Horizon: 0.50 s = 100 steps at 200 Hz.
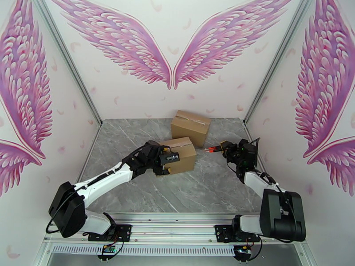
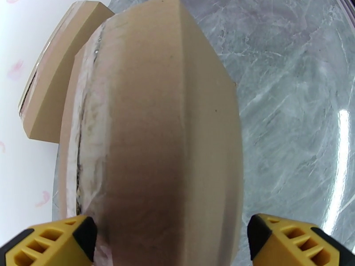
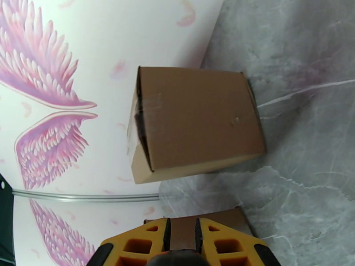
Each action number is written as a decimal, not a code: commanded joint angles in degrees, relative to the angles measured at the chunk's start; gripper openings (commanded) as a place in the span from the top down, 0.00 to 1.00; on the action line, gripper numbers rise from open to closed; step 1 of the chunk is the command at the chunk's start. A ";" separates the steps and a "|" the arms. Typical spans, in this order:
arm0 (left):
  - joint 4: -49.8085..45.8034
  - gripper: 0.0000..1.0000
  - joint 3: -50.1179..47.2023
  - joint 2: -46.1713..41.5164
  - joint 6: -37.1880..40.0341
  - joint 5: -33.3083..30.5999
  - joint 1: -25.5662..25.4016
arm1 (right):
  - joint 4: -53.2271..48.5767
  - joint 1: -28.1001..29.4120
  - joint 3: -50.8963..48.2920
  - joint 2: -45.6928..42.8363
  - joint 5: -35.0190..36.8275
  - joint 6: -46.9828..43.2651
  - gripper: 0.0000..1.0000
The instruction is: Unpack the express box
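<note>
Grey-marble worktop (image 1: 133, 142) and white walls (image 1: 177, 98) painted with pink wings: logging these as setting.

Noting express box (image 1: 184, 151) lying at centre of top view, flaps closed. Seeing clear tape running down its seam at left of left wrist view (image 2: 146, 129).

Noting second box (image 1: 191, 125) just above it in top view, standing close to back wall, slightly apart from express box. Seeing same box at centre of right wrist view (image 3: 195, 125), also closed and taped.

Observing left arm (image 1: 106, 178) reaching in from lower left of top view. Left jaws standing wide apart, straddling near end of express box; yellow fingertips (image 2: 82, 236) sitting at bottom corners of left wrist view, one beside taped edge, the other just clear of opposite face.

Observing right arm (image 1: 257, 178) at right of top view, pointing left toward both boxes and well apart from them. Right jaws nearly together, leaving narrow gap between yellow fingers (image 3: 142, 240); not managing to tell whether anything is clamped there.
</note>
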 commanded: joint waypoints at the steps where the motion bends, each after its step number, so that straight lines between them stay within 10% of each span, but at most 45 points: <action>1: -0.75 0.05 -0.33 -3.67 -2.15 -1.17 -0.97 | 9.23 -2.73 -1.42 4.42 -4.87 2.08 1.00; 100: -0.32 0.05 -0.94 -8.96 -6.07 -5.73 -2.93 | 12.34 -4.88 2.32 25.30 -5.30 -3.37 0.96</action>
